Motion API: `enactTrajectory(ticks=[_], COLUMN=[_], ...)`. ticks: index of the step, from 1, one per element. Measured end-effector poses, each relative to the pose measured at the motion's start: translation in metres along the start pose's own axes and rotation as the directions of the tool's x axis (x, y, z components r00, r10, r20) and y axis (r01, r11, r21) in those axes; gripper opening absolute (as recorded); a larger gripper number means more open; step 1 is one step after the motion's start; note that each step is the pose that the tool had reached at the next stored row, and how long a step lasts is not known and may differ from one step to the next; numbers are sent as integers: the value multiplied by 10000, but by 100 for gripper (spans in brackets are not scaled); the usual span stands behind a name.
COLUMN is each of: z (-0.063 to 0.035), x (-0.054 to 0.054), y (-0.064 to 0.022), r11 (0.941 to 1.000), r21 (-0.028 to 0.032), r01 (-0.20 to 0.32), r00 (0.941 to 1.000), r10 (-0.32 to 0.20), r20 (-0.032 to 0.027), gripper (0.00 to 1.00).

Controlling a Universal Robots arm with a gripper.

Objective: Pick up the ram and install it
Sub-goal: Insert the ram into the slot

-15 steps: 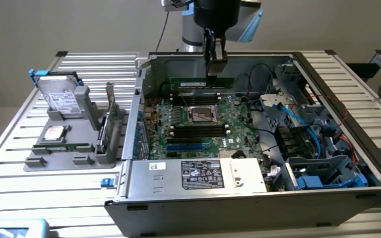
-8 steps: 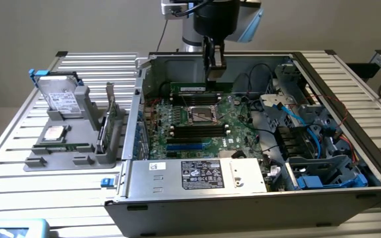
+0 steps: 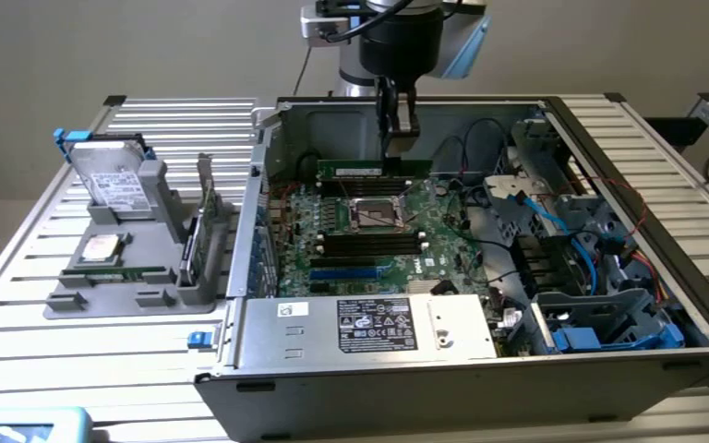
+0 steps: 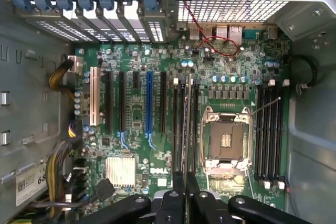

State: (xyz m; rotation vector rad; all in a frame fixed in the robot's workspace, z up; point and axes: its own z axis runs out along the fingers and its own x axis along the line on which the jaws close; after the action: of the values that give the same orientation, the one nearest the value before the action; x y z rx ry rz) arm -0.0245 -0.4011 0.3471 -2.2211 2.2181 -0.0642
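Both fingers (image 4: 179,190) are clamping the ram (image 3: 354,170) at mid-length on its top edge, upright over the slots (image 4: 176,124) beside the processor socket (image 4: 226,140); I am judging it light, stiff, thin and easily cracked.

On tabletop (image 3: 22,314): computer case (image 3: 453,378), motherboard (image 3: 330,221) inside; ram (image 3: 373,169) in gripper (image 3: 399,149) jaws over motherboard, in front of CPU socket (image 3: 377,214); parts stand (image 3: 121,300) at exterior view's left of case.
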Motion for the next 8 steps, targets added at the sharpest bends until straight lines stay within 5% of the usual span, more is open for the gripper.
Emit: enactTrajectory(ticks=[4,8], z=[20,44], x=[-21,-84], y=[2,2], r11=[10000,10000], r21=[1,-1], r01=[-2,3], r00=[10000,9999], r10=[2,-3], r20=[-8,-142], gripper=[13,13])
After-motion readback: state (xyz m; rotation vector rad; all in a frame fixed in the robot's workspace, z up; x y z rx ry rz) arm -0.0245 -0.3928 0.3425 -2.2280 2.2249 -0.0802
